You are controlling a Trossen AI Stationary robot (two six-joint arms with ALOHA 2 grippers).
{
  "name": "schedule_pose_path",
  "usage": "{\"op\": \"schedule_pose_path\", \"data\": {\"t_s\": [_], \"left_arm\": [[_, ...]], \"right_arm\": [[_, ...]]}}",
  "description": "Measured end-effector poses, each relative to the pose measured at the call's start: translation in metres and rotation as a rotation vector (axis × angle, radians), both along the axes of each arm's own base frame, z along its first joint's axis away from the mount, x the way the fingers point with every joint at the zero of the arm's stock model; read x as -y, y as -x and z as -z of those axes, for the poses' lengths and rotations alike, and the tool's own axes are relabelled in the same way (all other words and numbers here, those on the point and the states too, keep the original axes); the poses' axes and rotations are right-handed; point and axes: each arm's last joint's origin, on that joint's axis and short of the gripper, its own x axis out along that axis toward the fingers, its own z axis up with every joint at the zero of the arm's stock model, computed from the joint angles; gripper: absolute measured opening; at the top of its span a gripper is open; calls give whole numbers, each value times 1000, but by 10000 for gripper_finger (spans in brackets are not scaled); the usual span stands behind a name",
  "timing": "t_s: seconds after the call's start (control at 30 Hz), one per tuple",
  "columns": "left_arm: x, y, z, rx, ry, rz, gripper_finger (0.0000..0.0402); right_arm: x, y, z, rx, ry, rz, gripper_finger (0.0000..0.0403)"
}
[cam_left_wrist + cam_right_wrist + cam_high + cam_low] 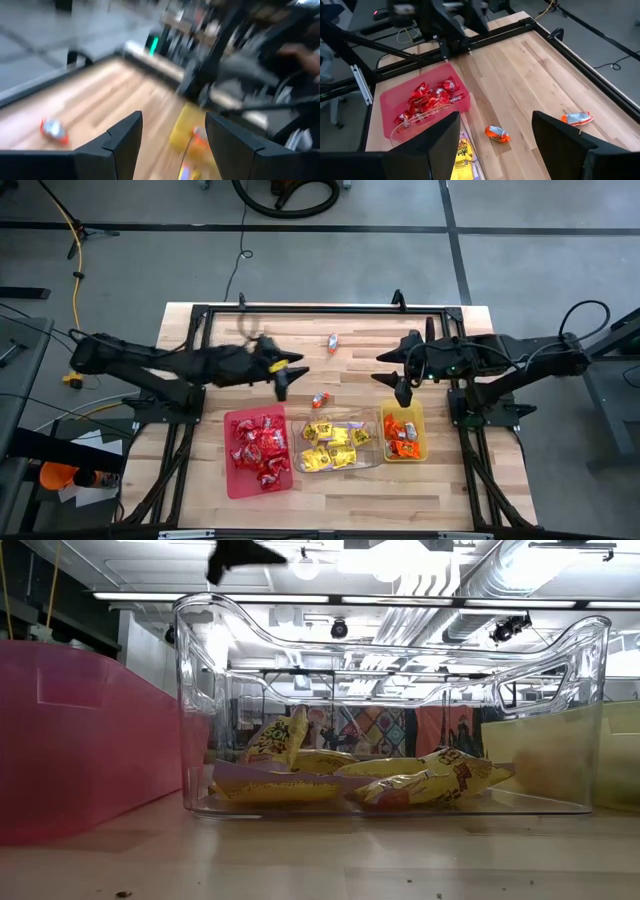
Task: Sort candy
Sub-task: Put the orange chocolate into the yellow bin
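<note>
3 trays are sitting side by side near the front of the wooden table [200,480]: a red tray [232,476] holding red candies [259,445], a clear tray [372,462] holding yellow candies [330,445], and a yellow tray [384,452] holding orange candies [404,432]. 2 orange-and-silver candies are lying loose on the bare wood: 1 loose candy [319,400] just behind the clear tray, and a farther candy [332,342] well behind it, toward the back rail.

The left gripper [281,390] is hanging over the table just behind the red tray, its fingers [125,140] standing well apart with nothing between them. The right gripper [402,394] is hovering at the back edge of the yellow tray, its fingers [437,137] also spread wide and gripping nothing; both loose candies are showing beyond them in its wrist view.

From table height, the clear tray is filling the scene, yellow packets lying flat on its floor.
</note>
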Motion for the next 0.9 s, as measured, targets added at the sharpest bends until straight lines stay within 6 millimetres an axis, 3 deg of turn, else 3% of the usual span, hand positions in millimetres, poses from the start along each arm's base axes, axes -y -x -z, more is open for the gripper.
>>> {"op": "schedule_pose_path", "data": {"t_s": [0.17,0.43,0.67,0.9], "left_arm": [[-23,-43,9,-278,167,40,201],[-42,-97,80,-540,415,73,201],[-43,-117,145,-714,481,13,201],[-41,-129,181,-767,462,3,201]], "right_arm": [[0,0,0,-2,-5,-3,243],[0,0,1,-5,-26,5,243],[0,0,1,-8,-25,6,243],[0,0,2,-11,-24,6,243]]}}
